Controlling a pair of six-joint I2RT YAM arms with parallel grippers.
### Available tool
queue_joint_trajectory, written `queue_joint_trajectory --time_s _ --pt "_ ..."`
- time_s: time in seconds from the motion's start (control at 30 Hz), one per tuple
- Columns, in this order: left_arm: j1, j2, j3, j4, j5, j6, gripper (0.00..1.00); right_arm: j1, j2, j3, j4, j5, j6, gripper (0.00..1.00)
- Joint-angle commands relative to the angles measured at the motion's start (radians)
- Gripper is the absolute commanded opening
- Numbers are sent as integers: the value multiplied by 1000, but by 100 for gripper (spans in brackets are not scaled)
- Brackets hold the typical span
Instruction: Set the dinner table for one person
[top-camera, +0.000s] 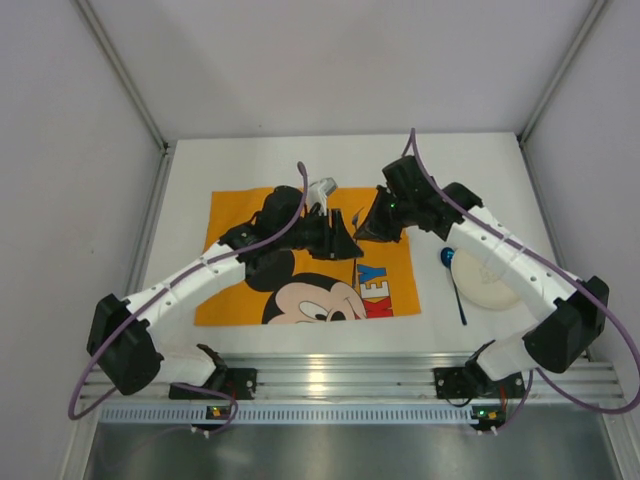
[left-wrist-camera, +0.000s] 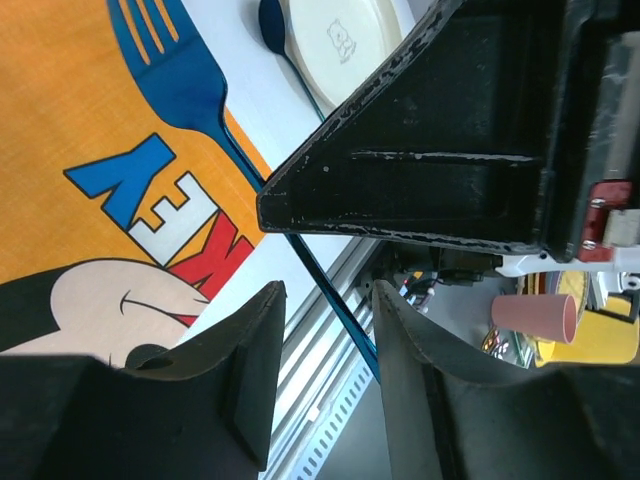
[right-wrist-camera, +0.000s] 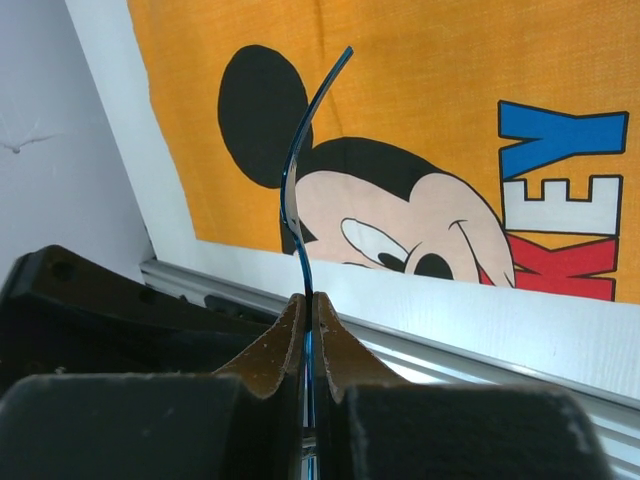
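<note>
White and matte, the dinner table (top-camera: 300, 165) is spreading under both arms, carrying an orange mat (top-camera: 222, 207) with a plate (top-camera: 490, 290) and spoon (top-camera: 456, 290) just beside it. The right gripper (right-wrist-camera: 308, 312) is pinching the blue fork (right-wrist-camera: 290, 190) by its handle over the mat, while the left gripper (left-wrist-camera: 326, 300) is holding its jaws apart around that handle. The left should probably be closing squarely before the right is releasing.
</note>
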Motion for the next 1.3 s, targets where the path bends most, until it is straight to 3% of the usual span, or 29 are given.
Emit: queue_joint_trajectory --time_s 0.0,0.1,0.17,0.23,0.4,0.47,0.57,0.6,0.7,0.9,1.13,1.27 --pt "-25 24 45 -2 21 28 45 26 -20 38 38 11 23 0" --pt "-40 47 66 -28 18 47 28 34 -11 43 44 15 30 0" --pt "-42 54 76 -45 8 53 8 36 -8 41 49 15 36 0" --pt "-42 55 80 -63 -9 64 0 42 -3 43 52 15 38 0" --pt "-27 21 79 -172 -147 93 0 45 5 43 57 18 40 0" --pt "24 -8 60 -194 -143 102 0 45 6 43 55 21 38 0" --pt "154 -58 -5 -215 -62 120 0 37 8 49 55 29 33 29" --pt "243 -68 -27 -246 -45 140 0 34 5 52 54 32 32 51" --pt "401 -78 -81 -325 -15 228 0 14 -6 58 52 41 23 67" --pt "564 17 -98 -473 -173 381 0 -12 6 61 51 25 -3 70" --pt "622 233 -3 -591 -576 358 0 -12 11 49 55 -5 -8 70" --pt "622 297 31 -591 -716 366 0 -12 -4 11 55 -3 -13 70"
